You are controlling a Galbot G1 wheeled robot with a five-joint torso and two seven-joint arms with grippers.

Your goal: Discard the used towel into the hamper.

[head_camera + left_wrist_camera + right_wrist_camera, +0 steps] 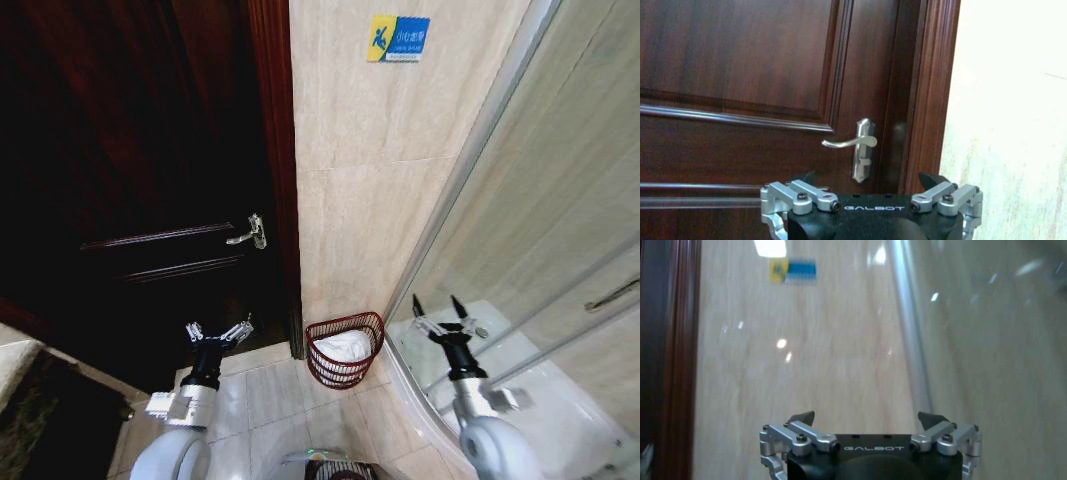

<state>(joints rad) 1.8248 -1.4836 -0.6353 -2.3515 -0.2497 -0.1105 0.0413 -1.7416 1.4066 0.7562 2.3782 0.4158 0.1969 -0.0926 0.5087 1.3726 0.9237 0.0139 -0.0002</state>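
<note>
The hamper point(345, 349) stands open-topped against the tiled wall point(380, 200). Dark door point(150, 180) to its left, glass shower screen point(520, 230) to its right; bare floor point(260, 395) lies before it.

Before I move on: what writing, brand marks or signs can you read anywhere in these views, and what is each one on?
"GALBOT": on the body of the left gripper, fingers open, facing the door.
"GALBOT": on the body of the right gripper, fingers open, facing the wall.
Yellow and blue wall sign with a figure: its characters are too small to read.
Nothing on the hamper.
</note>
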